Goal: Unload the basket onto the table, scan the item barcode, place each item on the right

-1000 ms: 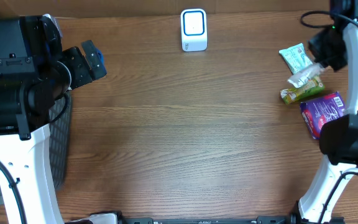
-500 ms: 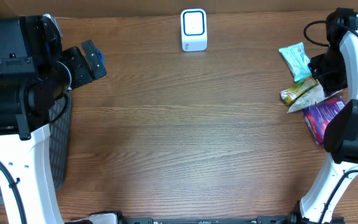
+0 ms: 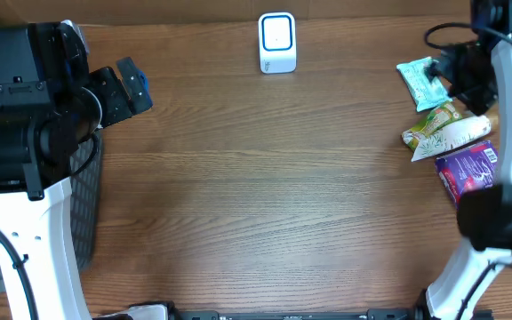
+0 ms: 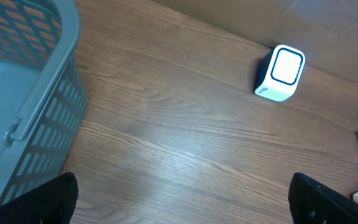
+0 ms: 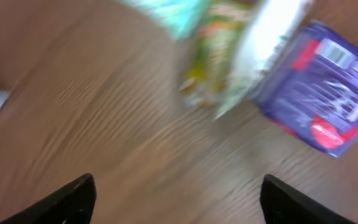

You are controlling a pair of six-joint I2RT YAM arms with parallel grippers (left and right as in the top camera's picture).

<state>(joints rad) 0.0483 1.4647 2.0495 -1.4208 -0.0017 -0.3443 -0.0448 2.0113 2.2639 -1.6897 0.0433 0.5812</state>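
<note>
The white scanner [image 3: 276, 42] with a blue-edged window stands at the far middle of the table and also shows in the left wrist view [image 4: 280, 73]. Several packets lie at the right: a teal one [image 3: 419, 82], a green-yellow one [image 3: 431, 126], a white one [image 3: 456, 140] and a purple one [image 3: 468, 169]. My right gripper [image 3: 452, 76] hovers by the teal packet, open and empty. Its blurred wrist view shows the white packet [image 5: 266, 43], the green packet [image 5: 213, 56] and the purple packet [image 5: 328, 93] ahead of the open right gripper [image 5: 176, 199]. My left gripper [image 4: 182, 199] is open over bare wood.
A grey slatted basket [image 4: 36, 106] stands at the table's left edge, beside the left arm [image 3: 25, 133]. The brown wooden table [image 3: 256, 196] stretches between the two arms. A wall runs along the far edge behind the scanner.
My right gripper has opened and let go of the white packet, which now lies across the green and purple ones. The right arm has drawn back toward the teal packet. The left arm is still.
</note>
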